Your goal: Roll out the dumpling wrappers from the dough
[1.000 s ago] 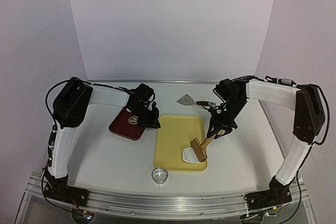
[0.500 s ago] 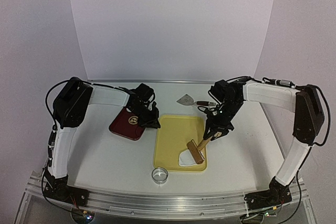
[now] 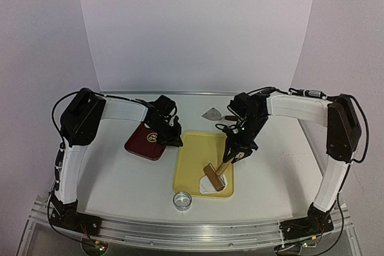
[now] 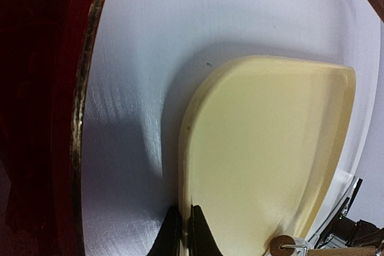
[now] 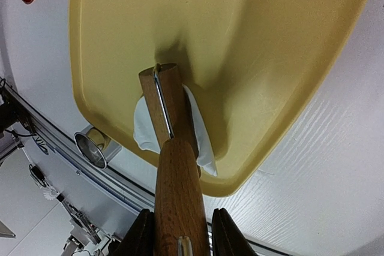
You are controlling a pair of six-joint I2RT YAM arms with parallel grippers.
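The dough (image 3: 216, 184) (image 5: 203, 142) is a flat white sheet at the near right corner of the yellow tray (image 3: 195, 160) (image 5: 180, 22) (image 4: 264, 148). A wooden rolling pin (image 3: 211, 176) (image 5: 165, 103) lies across it. My right gripper (image 3: 236, 152) (image 5: 179, 232) is shut on the pin's handle (image 5: 177, 190). My left gripper (image 3: 176, 142) (image 4: 185, 232) is shut on the tray's left rim. No dumpling wrappers are in view.
A dark red plate (image 3: 144, 143) (image 4: 36, 88) sits left of the tray, under the left wrist. The shiny ring cutter (image 3: 182, 201) (image 5: 93, 145) stands near the table's front edge. A scraper (image 3: 212, 113) lies behind the tray.
My right gripper has swung left and nearer with the rolling pin, moving the roller leftward over the dough. The tray has shifted slightly left. The left gripper has stayed put.
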